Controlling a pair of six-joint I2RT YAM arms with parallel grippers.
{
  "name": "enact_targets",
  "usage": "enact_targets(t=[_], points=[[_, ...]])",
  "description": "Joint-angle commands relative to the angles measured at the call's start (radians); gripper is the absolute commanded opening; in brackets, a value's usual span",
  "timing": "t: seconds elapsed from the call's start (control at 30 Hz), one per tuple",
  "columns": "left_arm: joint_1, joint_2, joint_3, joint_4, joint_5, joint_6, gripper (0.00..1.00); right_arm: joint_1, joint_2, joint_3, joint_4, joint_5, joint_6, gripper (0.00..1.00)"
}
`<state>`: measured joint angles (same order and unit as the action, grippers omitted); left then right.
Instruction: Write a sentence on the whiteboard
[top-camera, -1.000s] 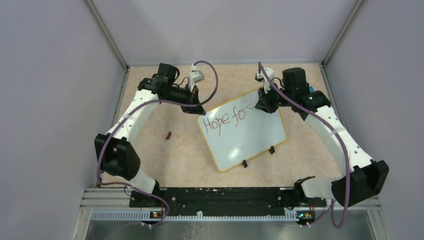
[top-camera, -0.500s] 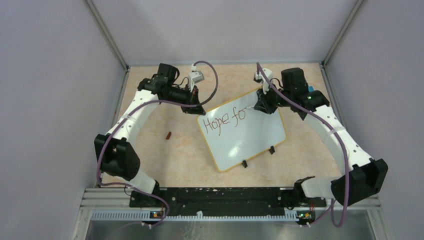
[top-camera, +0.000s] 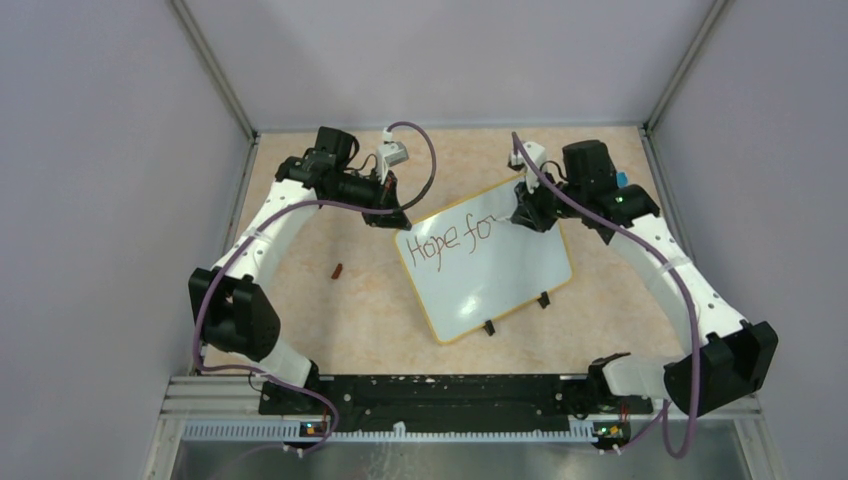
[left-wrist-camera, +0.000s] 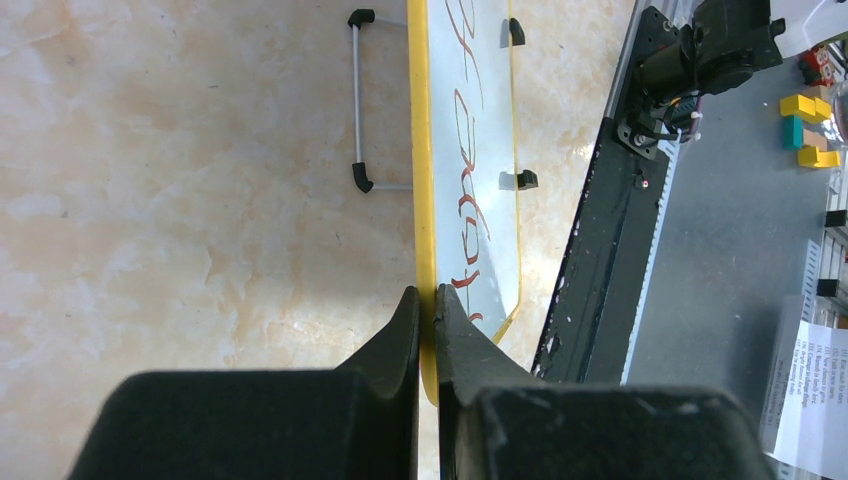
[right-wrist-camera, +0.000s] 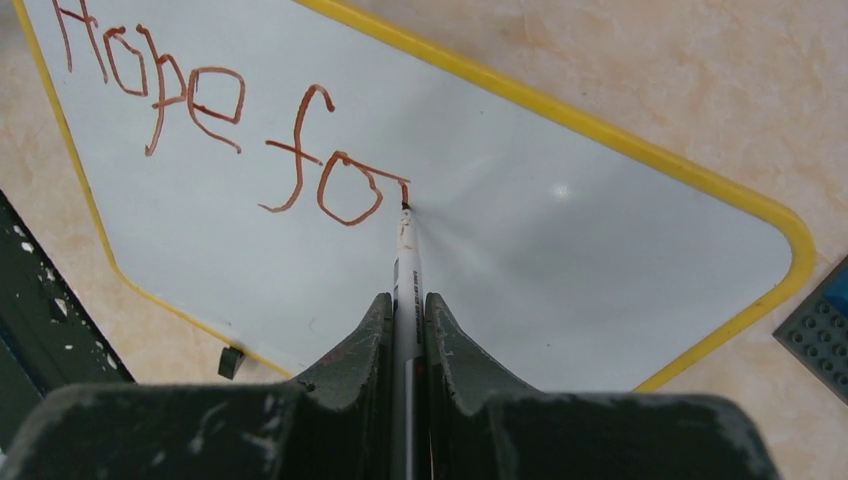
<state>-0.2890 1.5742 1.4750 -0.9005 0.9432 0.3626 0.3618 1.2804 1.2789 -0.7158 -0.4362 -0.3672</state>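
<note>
From above, the right end effector (top-camera: 521, 213) is just right of the tail of the sentence (top-camera: 440, 246)

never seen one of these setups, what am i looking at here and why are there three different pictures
These are two white robot arms bolted at the near edge of a table, each ending in a two-finger gripper. The wide picture comes from a fixed camera above and behind them; the other two come from a camera on each wrist, so its own dark fingers fill the bottom. On the table sits a small whiteboard with a yellow rim, and a small dark red piece lies to its left. The left gripper is shut on the board's rim. The right gripper is shut on a marker, tip touching the board, where the writing reads "Hope fo" plus the start of another letter.
</note>
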Motion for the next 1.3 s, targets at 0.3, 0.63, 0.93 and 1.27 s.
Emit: enact_targets(t=[0.3,0.63,0.93,1.27], points=[[-0.028,-0.006,-0.033,-0.040,-0.004,0.025,0.00,-0.005,-0.061,-0.084,-0.016,0.004,-0.030,0.00],[-0.028,-0.014,-0.037,-0.040,-0.007,0.027,0.00,-0.006,-0.018,-0.007,0.025,0.001,0.007,0.00],[-0.029,-0.016,-0.040,-0.039,-0.008,0.030,0.00,-0.010,0.009,0.037,0.043,0.031,0.020,0.00],[-0.028,-0.013,-0.040,-0.038,-0.011,0.032,0.00,-0.056,0.019,0.073,0.027,0.035,0.010,0.00]])
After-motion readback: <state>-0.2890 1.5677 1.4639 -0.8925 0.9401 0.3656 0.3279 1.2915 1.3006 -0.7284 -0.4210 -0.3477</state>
